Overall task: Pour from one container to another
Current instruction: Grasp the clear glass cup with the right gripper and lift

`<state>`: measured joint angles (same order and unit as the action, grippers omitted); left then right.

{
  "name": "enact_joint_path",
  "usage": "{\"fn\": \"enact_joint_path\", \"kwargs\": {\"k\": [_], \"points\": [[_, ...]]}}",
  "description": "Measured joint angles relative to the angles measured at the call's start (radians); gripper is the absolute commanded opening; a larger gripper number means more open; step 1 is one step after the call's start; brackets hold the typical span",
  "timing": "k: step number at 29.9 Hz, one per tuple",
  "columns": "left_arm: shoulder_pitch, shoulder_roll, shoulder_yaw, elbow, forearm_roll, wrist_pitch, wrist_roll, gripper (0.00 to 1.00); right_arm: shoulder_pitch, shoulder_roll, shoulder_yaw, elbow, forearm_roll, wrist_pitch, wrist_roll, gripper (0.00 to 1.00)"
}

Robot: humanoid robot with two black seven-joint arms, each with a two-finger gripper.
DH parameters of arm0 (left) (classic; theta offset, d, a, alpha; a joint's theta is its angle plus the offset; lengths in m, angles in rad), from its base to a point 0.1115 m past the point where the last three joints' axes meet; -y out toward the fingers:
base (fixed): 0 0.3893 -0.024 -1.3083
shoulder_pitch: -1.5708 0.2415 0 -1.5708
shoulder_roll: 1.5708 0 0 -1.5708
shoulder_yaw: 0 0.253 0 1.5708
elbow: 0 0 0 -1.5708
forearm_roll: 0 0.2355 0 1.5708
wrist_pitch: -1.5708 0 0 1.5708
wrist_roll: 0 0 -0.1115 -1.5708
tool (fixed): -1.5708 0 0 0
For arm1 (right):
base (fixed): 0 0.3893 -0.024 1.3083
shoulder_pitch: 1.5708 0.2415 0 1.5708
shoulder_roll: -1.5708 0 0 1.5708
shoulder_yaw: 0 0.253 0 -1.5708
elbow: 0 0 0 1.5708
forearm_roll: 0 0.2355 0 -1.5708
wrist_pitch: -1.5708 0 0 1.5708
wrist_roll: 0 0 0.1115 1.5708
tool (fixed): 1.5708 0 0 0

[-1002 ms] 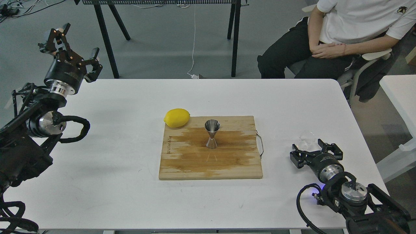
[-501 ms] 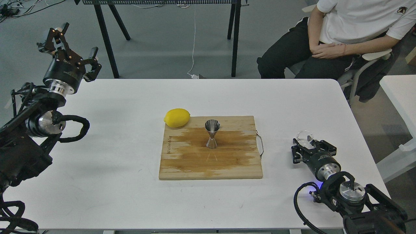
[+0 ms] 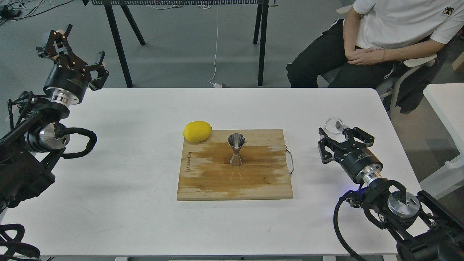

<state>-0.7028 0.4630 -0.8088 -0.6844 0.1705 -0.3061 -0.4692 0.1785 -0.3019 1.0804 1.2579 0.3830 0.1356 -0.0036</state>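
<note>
Right hand (image 3: 335, 139): raised off the surface (image 3: 127, 174) on its right side, well to the right of the board (image 3: 217, 181); its fingers were closed around the cup (image 3: 334, 125), which showed at their tips.
Cup: clear glass, round rim visible, held clear of the surface in the right hand; whether it held any liquid could not be told.
Jigger (image 3: 236, 149): shiny steel, hourglass-shaped, stood upright near the middle of the board, wide mouth up, well apart from the cup and from both hands.
Board: wooden, lay flat at the middle of the surface, with a darker wet-looking patch across its middle and a metal handle on its right edge.
Lemon (image 3: 197, 131): yellow, rested at the board's far left corner, overlapping its edge, near the jigger but not touching it.
Left hand (image 3: 70, 54): held high at the far left edge of the surface, fingers spread wide apart, nothing in them.
Person (image 3: 384, 36): seated beyond the surface's far right corner, arms folded on lap.
</note>
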Motion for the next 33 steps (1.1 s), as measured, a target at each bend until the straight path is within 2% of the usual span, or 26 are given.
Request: {"fn": "enact_joint_path", "kwargs": {"k": [5,11,22,33], "points": [[0.000,0.004,-0.002,0.000,0.000,-0.001,-0.002,1.00,0.054,0.001,-0.002,0.137,-0.173,-0.132,-0.008,0.32],[0.000,0.006,-0.004,-0.001,0.000,-0.002,-0.002,1.00,0.191,0.013,-0.133,0.156,-0.306,-0.233,-0.010,0.32],[0.002,0.006,-0.003,0.006,0.000,-0.005,-0.003,1.00,0.303,0.078,-0.258,0.066,-0.433,-0.269,-0.007,0.32],[0.004,0.005,-0.003,0.006,-0.002,-0.004,-0.013,1.00,0.342,0.101,-0.356,0.060,-0.569,-0.324,-0.007,0.32]]}}
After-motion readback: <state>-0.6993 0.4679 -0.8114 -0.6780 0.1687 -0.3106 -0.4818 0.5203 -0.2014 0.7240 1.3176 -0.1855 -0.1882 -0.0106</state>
